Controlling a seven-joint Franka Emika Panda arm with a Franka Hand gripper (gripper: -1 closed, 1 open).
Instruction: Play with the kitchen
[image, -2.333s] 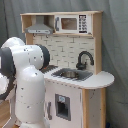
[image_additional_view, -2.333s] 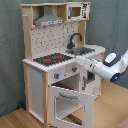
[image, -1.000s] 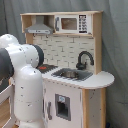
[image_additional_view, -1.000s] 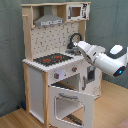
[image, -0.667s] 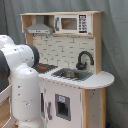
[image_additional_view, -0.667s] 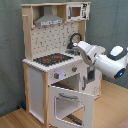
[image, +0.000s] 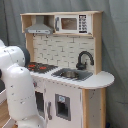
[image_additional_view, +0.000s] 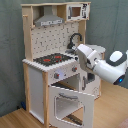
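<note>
The kitchen (image: 65, 70) is a tall white and light-wood toy seen in both exterior views. It has a black-red stovetop (image: 42, 66), a sink (image: 73, 74), a black faucet (image: 84, 58) and a grey hood (image: 40, 29). In the second exterior view its oven door (image_additional_view: 72, 104) hangs open below the knobs (image_additional_view: 65, 73). My white arm (image_additional_view: 102, 66) reaches in from the second exterior view's right. The gripper (image_additional_view: 79, 50) is at counter height beside the stovetop (image_additional_view: 52, 59), in front of the faucet (image_additional_view: 75, 38). In the first exterior view only the arm's bulk (image: 17, 85) shows.
A microwave (image: 70, 23) sits on the top shelf beside the hood. A rounded counter end (image: 100, 79) sticks out past the sink. A grey curtain (image: 115, 45) hangs behind the kitchen. The wooden floor (image_additional_view: 20, 119) lies in front.
Since the earliest frames the arm has risen from the knob front to counter height by the sink. Over the last second it has moved well across and a little up.
</note>
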